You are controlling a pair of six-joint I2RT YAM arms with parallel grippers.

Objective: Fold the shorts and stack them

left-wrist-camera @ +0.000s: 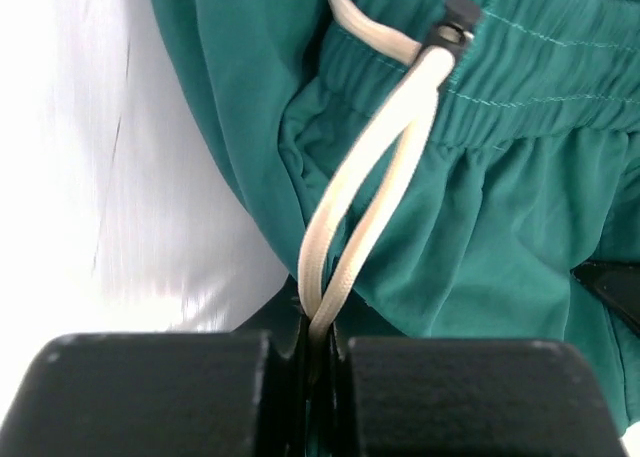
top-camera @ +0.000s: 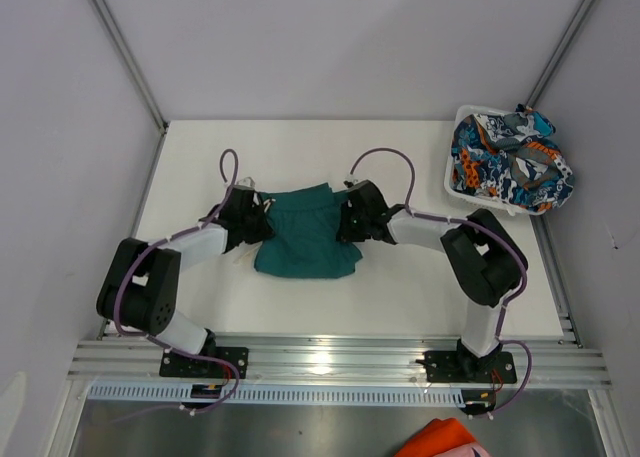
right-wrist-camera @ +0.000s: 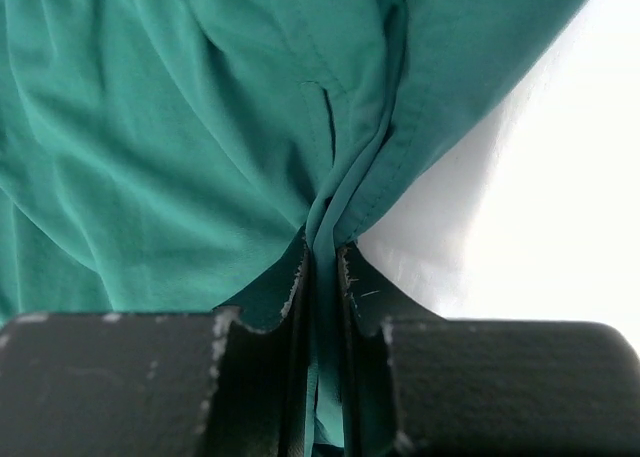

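The teal-green shorts (top-camera: 305, 232) lie bunched on the white table between my two grippers. My left gripper (top-camera: 262, 215) grips their left edge; in the left wrist view (left-wrist-camera: 318, 322) it is shut on the pale drawstring (left-wrist-camera: 370, 197) and a fold of teal fabric (left-wrist-camera: 480, 247). My right gripper (top-camera: 347, 217) grips their right edge; in the right wrist view (right-wrist-camera: 325, 252) it is shut on a pinched fold of teal fabric (right-wrist-camera: 180, 137). The printed orange, blue and white shorts (top-camera: 510, 162) lie heaped in the white basket (top-camera: 455, 182) at the far right.
The table (top-camera: 400, 287) has grey walls on three sides and a metal rail along the near edge. A plain orange cloth (top-camera: 440, 439) lies below the rail at the bottom.
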